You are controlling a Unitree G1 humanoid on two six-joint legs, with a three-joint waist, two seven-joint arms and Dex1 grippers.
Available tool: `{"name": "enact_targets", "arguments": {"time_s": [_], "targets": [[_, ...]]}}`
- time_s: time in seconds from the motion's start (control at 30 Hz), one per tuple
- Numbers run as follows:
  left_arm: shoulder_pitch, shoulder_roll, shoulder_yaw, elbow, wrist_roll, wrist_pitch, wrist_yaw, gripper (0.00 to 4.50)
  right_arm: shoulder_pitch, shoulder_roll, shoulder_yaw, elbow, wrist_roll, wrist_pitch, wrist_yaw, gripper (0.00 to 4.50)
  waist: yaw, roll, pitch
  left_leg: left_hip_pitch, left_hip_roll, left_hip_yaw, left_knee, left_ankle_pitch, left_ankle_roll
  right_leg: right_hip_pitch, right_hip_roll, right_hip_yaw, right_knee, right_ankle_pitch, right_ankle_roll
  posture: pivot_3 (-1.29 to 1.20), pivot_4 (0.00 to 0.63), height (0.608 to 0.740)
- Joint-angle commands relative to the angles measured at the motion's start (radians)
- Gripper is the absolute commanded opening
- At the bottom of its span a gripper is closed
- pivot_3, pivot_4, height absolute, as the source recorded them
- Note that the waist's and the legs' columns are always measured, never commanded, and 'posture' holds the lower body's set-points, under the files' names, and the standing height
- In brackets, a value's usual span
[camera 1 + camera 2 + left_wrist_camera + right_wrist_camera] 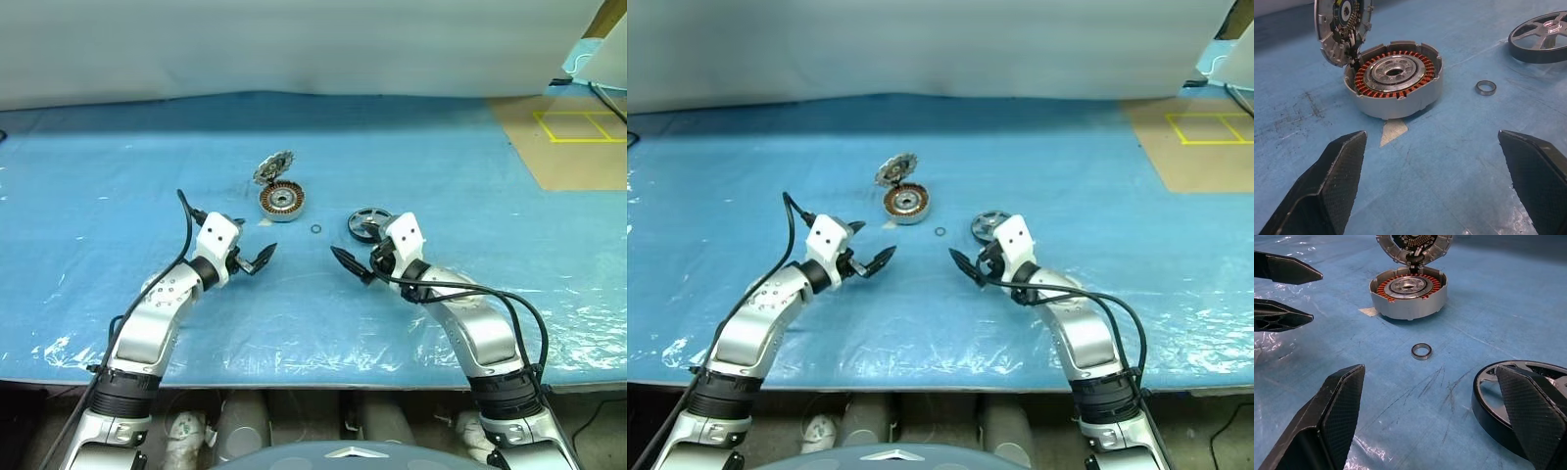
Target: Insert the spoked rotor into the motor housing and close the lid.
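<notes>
Round silver motor housing (282,202) flat on blue surface (98,215), orange coils showing – toothed lid (273,167) standing open. Black spoked rotor (365,224) flat nearby.

Even overhead light is illuminating the scene brightly. Glare is showing on the wrinkled plastic sheet (323,333) toward 6 o'clock. Shadows are staying short and soft. Wrist views are rendering near fingertips (1332,191) slightly soft.

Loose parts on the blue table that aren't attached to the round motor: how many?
2: the spoked rotor lies by the right pincer; a small metal ring lies between it and the motor housing.
</notes>
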Motion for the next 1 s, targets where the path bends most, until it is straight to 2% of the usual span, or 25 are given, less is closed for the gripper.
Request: {"name": "enact_targets", "arguments": {"time_s": [0.03,0.4,1.0], "targets": [[0.021,-0.002,0.029,-0.024,-0.013,-0.028,0.007,4.50,-0.009,-0.007,-0.015,-0.038,0.004,-0.014,-0.003,4.43,0.000,0.000,0.000,0.000,0.000,0.000,0.000,0.000,0.000,0.000,0.000,0.000,0.000,0.000,0.000,0.00,0.150,0.740],[-0.013,0.011,0.048,0.016,-0.007,-0.038,0.004,4.50,-0.033,0.003,0.000,-0.006,-0.016,-0.027,-0.022,4.43,0.000,0.000,0.000,0.000,0.000,0.000,0.000,0.000,0.000,0.000,0.000,0.000,0.000,0.000,0.000,0.00,0.150,0.740],[0.016,-0.004,0.040,-0.009,-0.005,-0.038,0.022,4.50,-0.066,-0.021,0.000,0.022,-0.019,-0.009,0.018,4.43,0.000,0.000,0.000,0.000,0.000,0.000,0.000,0.000,0.000,0.000,0.000,0.000,0.000,0.000,0.000,0.00,0.150,0.740]]}}
